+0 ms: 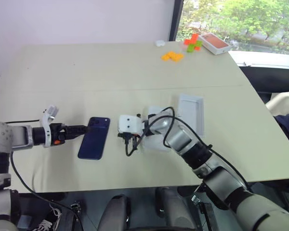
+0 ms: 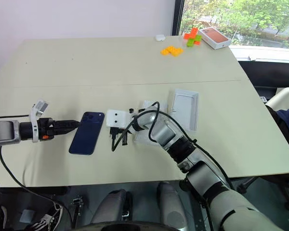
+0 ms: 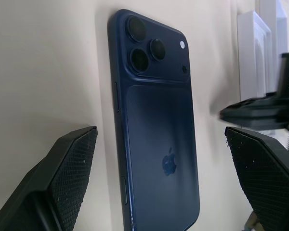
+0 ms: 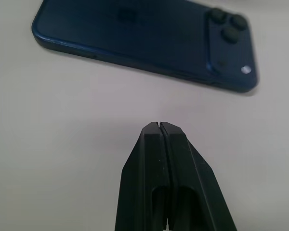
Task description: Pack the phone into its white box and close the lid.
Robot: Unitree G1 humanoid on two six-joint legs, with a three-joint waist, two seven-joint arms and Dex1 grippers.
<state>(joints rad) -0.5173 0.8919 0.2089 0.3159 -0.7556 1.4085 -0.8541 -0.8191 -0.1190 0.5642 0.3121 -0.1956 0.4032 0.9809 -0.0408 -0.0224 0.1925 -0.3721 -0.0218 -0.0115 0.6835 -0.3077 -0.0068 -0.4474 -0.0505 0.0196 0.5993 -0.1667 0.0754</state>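
A: Item one, the surface. What is recorded?

B: A pale cream bench (image 1: 135, 72), plain and matt, is seen from its near edge to a far edge set against a light wall. A window with green foliage behind it is noted at the far right corner.

A: Item two, the phone and the grippers?

B: The phone (image 1: 94, 137), dark navy, is laid flat and back-up near the front edge, its camera cluster at the far end. The left gripper (image 1: 85, 129) is held level at the phone's left side, its fingers (image 3: 62, 178) spread wide to either side of the phone in the left wrist view; nothing is gripped. The right gripper (image 4: 160, 126) is closed tight with nothing between the fingers, its tip pointed at the phone's right long edge, just beside it and apart from it.

A: Further back?

B: The white box (image 1: 154, 130) is partly covered by the right wrist. The lid (image 1: 191, 111) is laid just beyond and to the right of it, hollow side up. At the far right corner, orange blocks (image 1: 172, 56), orange and green blocks (image 1: 193, 42), an orange-topped box (image 1: 215, 43) and a small white object (image 1: 159, 43) are listed.

A: Markings?

B: An apple-shaped logo (image 3: 169, 162) is seen on the phone's back. No legible writing is recorded.
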